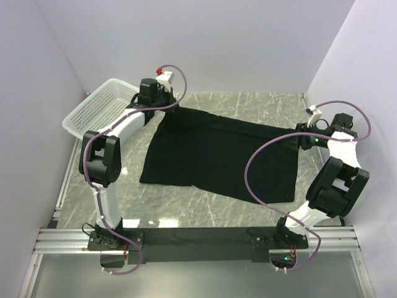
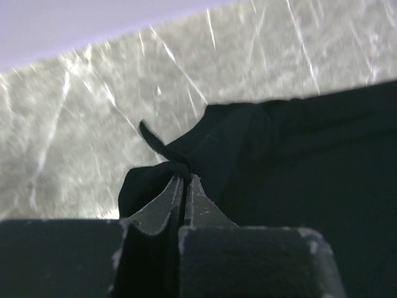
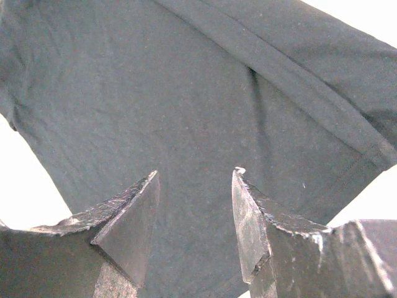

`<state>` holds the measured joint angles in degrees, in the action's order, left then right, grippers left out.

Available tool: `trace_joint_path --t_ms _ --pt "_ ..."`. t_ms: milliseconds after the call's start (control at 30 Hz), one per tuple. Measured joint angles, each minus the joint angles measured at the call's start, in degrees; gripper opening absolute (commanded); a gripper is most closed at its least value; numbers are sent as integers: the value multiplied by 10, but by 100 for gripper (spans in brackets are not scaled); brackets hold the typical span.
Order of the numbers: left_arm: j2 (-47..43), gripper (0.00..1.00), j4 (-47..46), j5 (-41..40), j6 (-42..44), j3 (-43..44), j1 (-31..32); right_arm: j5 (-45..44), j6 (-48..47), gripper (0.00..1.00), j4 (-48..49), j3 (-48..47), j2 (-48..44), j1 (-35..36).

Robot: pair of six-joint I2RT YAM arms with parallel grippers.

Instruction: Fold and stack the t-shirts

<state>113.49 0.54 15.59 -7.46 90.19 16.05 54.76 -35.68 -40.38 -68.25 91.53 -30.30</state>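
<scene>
T-shirt [image 1: 217,155] lies spread on the table [image 1: 260,105]. At its far-left corner the left gripper [image 2: 185,181] pinches cloth; the right gripper [image 3: 195,180] hovers agape over the right edge. First fold looks underway; the right side needs gripping next.

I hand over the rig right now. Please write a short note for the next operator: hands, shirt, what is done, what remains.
Left hand: shut on a bunched corner of the black t-shirt, at its far-left end near the white mesh basket.
Right hand: open over the shirt's right edge, gripping nothing.
Shirt: spread on the marble table.
Done: one corner gripped.
Left: fold, then stack.
</scene>
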Motion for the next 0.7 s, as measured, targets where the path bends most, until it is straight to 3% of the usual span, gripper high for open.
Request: trace_joint_path --t_ms 300,700 --pt "-6 5 36 12 26 -40 -18 4 -2 57 -6 0 0 -1" --pt "-25 38 148 87 87 -106 -19 3 -4 57 -10 0 0 -1"
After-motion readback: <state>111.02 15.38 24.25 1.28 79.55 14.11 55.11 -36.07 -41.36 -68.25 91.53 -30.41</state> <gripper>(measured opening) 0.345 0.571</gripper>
